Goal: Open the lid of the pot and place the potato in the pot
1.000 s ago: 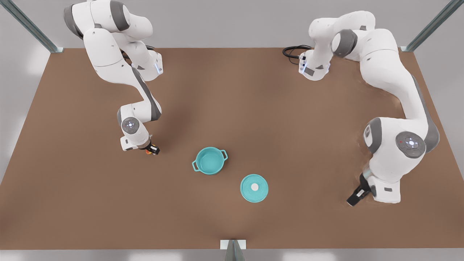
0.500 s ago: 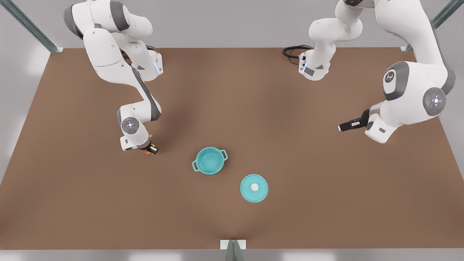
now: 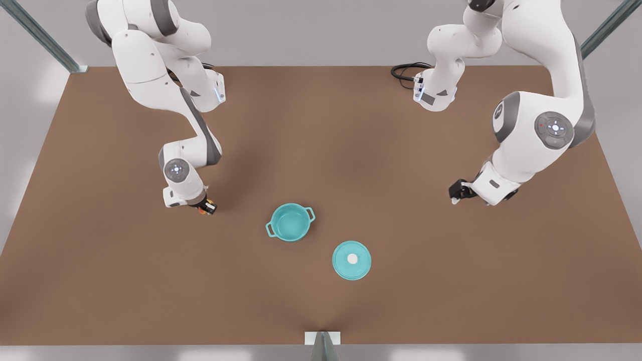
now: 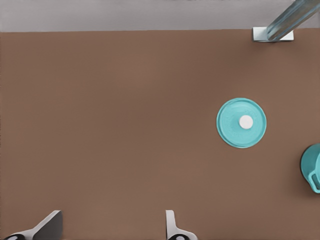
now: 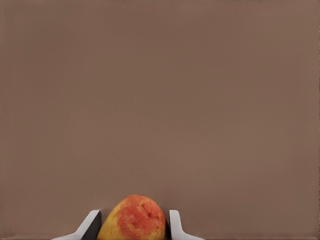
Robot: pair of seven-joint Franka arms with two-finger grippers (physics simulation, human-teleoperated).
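Note:
The teal pot [image 3: 290, 222] stands uncovered near the table's middle, and its rim [image 4: 312, 167] also shows in the left wrist view. The pot lid [image 3: 351, 259] [image 4: 241, 122] lies flat on the table beside it, white knob up. On the front view's left, my right gripper [image 3: 206, 206] [image 5: 132, 225] is shut on the potato [image 3: 202, 210] [image 5: 132, 217], yellow with orange-red patches, low over the table and well apart from the pot. My left gripper [image 3: 456, 193] [image 4: 110, 231] hangs open on the front view's right, holding nothing.
A metal post [image 3: 322, 342] [image 4: 280, 22] stands at the table's near edge. A black cable [image 3: 405, 71] lies by the arm base at the back. Bare brown tabletop [image 3: 321, 150] spreads around the pot and lid.
My left arm swung from the near right corner up and back, then down to mid-right. My right gripper shifted slightly with the potato. Pot and lid stayed put.

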